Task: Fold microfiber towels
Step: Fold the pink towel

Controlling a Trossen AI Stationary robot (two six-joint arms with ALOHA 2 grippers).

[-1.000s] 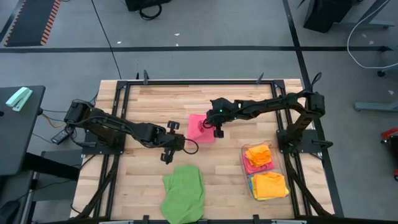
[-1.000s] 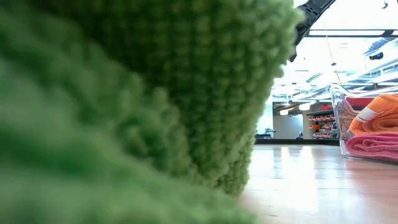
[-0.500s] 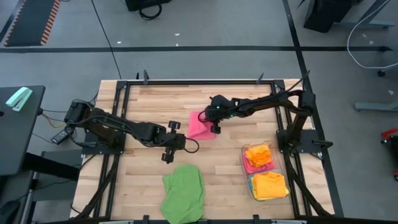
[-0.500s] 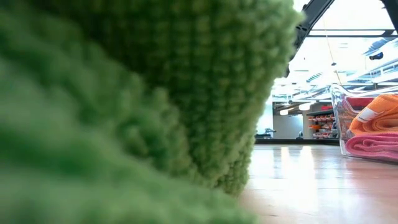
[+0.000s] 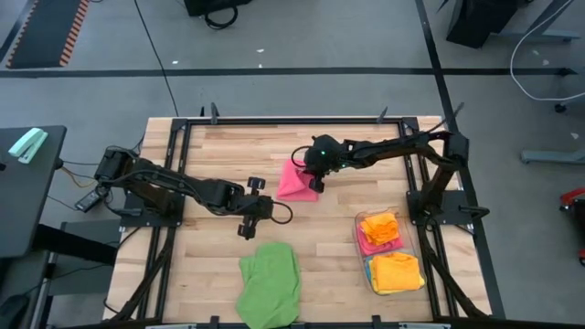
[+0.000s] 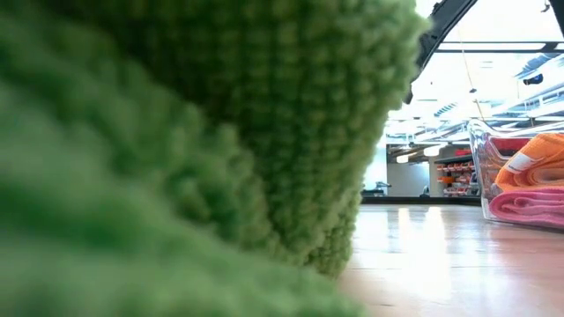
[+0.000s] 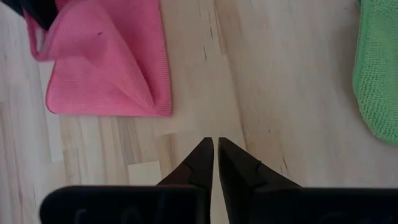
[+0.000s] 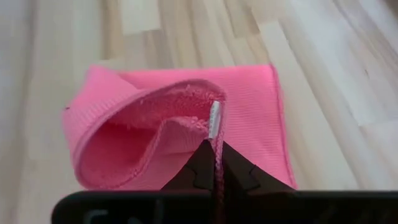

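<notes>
Your right gripper (image 8: 214,163) has its fingers pinched on the edge of the pink towel (image 5: 294,183) and has lowered that edge a little since a second ago — the cloth is still a half-raised fold. Your left gripper (image 7: 215,148) waits just beside it, fingers together and empty. The green towel (image 5: 270,285) lies unfolded at the desk (image 5: 219,146) front — next in line, likely.

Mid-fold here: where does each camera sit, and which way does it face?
High: overhead, straight down; both arms, wooden table, clear plastic bin.
Low: table height, mostly blocked by the crumpled green microfiber towel.
Left wrist: shut left gripper, empty, over bare wood.
Right wrist: right gripper pinching the pink microfiber towel.
Shared: both wrist views show the pink towel.
</notes>
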